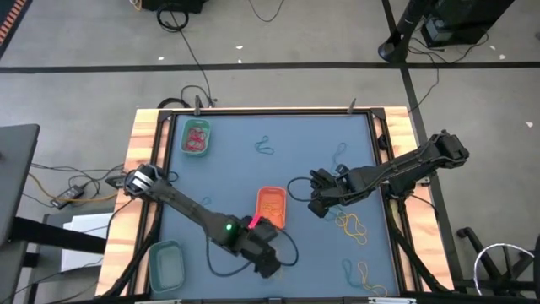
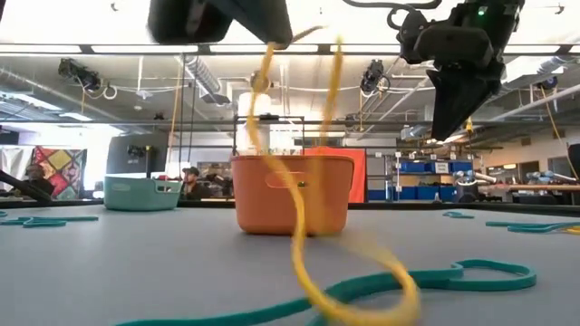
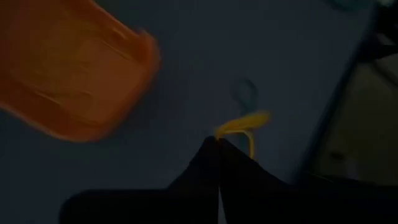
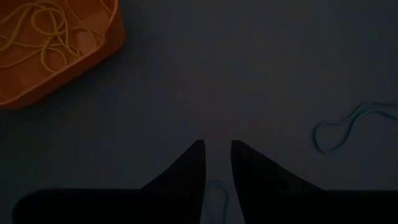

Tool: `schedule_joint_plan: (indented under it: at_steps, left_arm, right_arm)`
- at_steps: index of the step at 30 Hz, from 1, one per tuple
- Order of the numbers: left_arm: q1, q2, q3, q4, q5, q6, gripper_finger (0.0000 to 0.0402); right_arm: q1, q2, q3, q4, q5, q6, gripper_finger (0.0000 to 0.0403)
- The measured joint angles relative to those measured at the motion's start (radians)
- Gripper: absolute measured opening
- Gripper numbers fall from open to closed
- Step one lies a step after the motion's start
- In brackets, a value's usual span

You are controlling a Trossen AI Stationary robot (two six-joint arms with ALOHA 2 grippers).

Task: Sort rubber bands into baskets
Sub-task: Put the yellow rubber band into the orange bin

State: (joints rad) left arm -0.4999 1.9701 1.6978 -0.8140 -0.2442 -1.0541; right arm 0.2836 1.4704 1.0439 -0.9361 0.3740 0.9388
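While three baskets (image 1: 271,205) sit apart, left jaws pinch one yellow band (image 3: 242,124)

- The table (image 1: 253,181) carries three baskets; places below are given as the high view shows them.
- One basket (image 1: 196,138) sits in the upper-left corner, with rubber bands (image 1: 197,135) inside it.
- A second basket (image 1: 165,262) sits in the lower-left corner.
- The middle basket (image 1: 270,205) stands near the table's centre, with bands (image 4: 43,34) lying in it.
- The left hand (image 1: 268,263) is just below the middle basket, pinching one band (image 3: 242,124) at its tips.
- The right hand (image 1: 314,203) hovers just right of the middle basket, a band (image 4: 216,190) under its parted fingers.
- Loose bands (image 1: 353,224) lie right of that hand; more (image 1: 359,272) lie at the lower-right edge.
- Two single bands (image 1: 266,148) (image 1: 339,154) lie above the middle basket.
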Motion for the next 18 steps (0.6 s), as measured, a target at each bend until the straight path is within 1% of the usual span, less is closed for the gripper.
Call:
schedule_joint_plan:
  at_steps: [2,5,11,15,18]
  left_arm:
    - [0.025,0.000,0.036,-0.055,-0.029,0.031,0.0001]
    - [0.066,0.002,0.097,-0.125,-0.051,0.100,0.0000]
    - [0.160,0.000,0.186,-0.192,-0.038,0.261,0.0000]
    - [0.210,0.000,0.260,-0.272,-0.022,0.309,0.0000]
    - [0.241,0.000,0.300,-0.352,-0.023,0.328,0.0000]
  right_arm:
    - [0.000,0.000,0.000,0.000,-0.004,0.001,0.0089]
    - [0.000,0.000,0.000,-0.007,-0.039,0.003,0.0089]
    - [0.022,0.000,-0.032,-0.038,-0.147,-0.001,0.0089]
    - [0.067,0.000,-0.084,-0.076,-0.191,0.063,0.0089]
    - [0.117,0.000,-0.119,-0.093,-0.201,0.139,0.0089]
